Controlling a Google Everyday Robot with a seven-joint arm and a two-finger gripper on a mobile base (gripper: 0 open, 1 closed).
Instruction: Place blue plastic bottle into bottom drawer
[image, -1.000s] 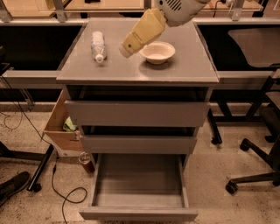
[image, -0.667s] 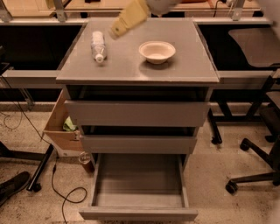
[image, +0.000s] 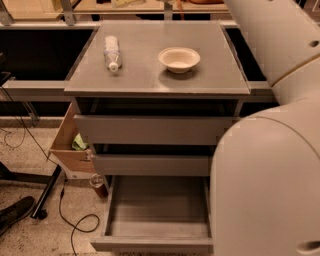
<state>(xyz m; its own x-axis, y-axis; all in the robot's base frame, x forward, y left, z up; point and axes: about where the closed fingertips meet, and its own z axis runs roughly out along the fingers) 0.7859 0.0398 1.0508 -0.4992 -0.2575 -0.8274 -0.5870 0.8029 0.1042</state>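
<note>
The blue plastic bottle (image: 112, 51) is being borne on the cabinet top (image: 150, 77); the bottom drawer (image: 157, 207) is being shown open. The gripper is being cropped out of frame, so its state cannot be told.

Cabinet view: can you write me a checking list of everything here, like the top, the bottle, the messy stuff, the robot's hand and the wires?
Surface: grey cabinet top, holding two things.
Job's things: bottle lying on its side at the left of the top; bottom drawer pulled open, bottle not in it.
Clutter: white bowl right of the bottle, apart from it.
Gripper: not in view; only the white arm fills the right side.
Cables: black cable on the floor, left.
Surroundings: cardboard box beside the cabinet's left.
</note>
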